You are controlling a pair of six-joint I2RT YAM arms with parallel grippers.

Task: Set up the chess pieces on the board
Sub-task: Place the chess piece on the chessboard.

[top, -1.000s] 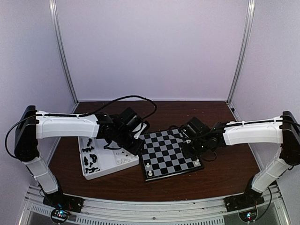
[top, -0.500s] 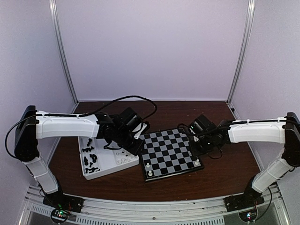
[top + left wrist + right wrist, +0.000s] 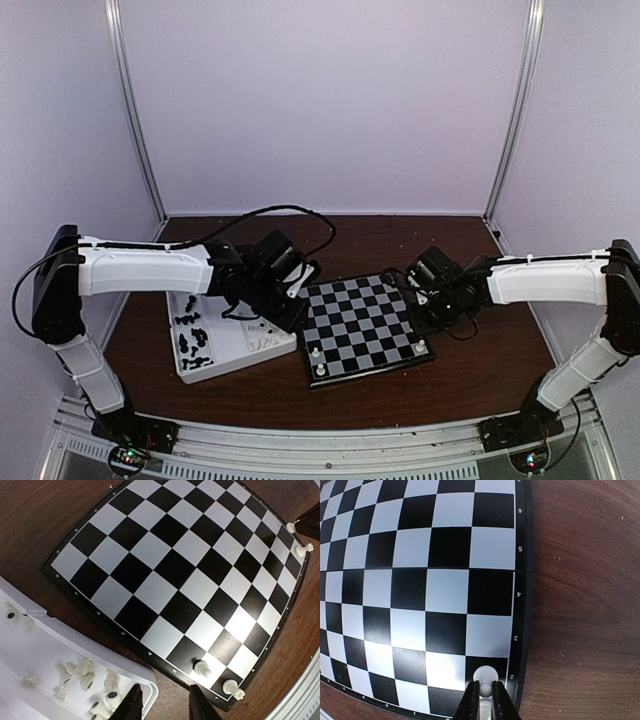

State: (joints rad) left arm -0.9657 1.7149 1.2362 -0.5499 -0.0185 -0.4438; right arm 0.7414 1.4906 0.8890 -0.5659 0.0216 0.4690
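The board [image 3: 360,322] lies at mid-table, tilted, and also fills the left wrist view [image 3: 165,570]. My right gripper [image 3: 485,700] is shut on a white pawn [image 3: 485,676] over a black square of row 2, by the board's right rim. A white pawn [image 3: 202,668] and a white rook [image 3: 232,687] stand at the near left corner, and another white piece [image 3: 301,550] at the near right corner. My left gripper [image 3: 165,707] hangs open between the tray corner and the board's edge, holding nothing.
A white compartment tray [image 3: 228,358] sits left of the board, with black pieces [image 3: 192,335] in its left part and white pieces [image 3: 85,672] in its right part. Brown tabletop [image 3: 585,605] lies right of the board. Pale walls enclose the table.
My right gripper has moved right, from over the board's right half to its right rim, still shut on the pawn. The left arm has not moved.
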